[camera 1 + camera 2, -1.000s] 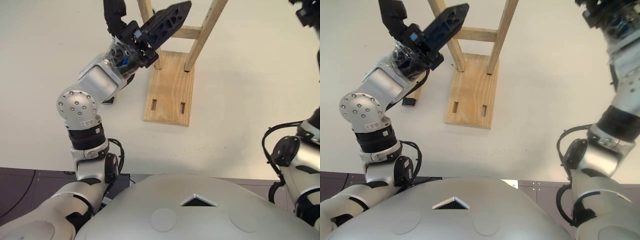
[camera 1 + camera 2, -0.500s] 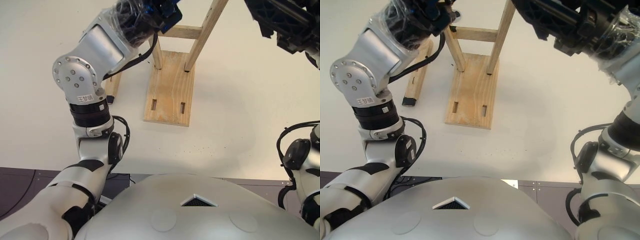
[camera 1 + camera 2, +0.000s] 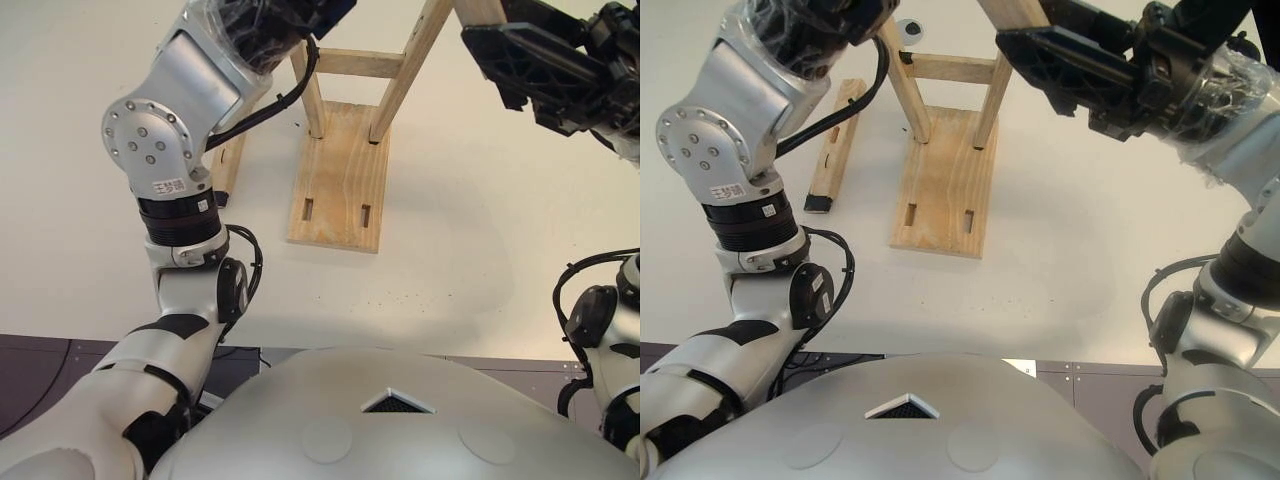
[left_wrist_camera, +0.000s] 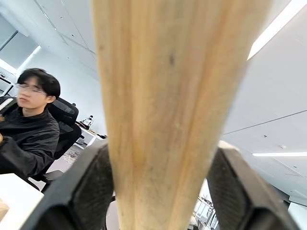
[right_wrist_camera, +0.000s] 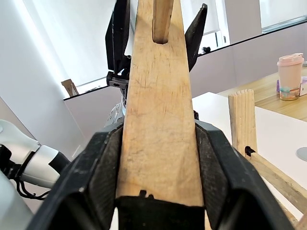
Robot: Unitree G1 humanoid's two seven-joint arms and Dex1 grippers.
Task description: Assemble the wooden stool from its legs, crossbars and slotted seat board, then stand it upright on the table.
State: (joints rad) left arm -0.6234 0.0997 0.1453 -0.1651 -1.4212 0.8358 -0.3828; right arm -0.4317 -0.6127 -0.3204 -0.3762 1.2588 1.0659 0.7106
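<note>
R gripper (image 5: 160,177) clamped a loose slotted leg (image 5: 158,110), held in air just beside the upright legs (image 3: 905,85) w/ crossbar (image 3: 952,68), plugged into the seat board (image 3: 940,190). L gripper (image 4: 165,191) was at that leg's far end, closing on it. A spare leg (image 3: 833,145) lay left of the board on the white table (image 3: 1070,230); office behind.

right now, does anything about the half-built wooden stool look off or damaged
Nothing looks damaged. The flat pale wooden seat board has two near slots empty, only its far pair of legs standing, and a loose slotted wooden bar lies flat left of it.
</note>
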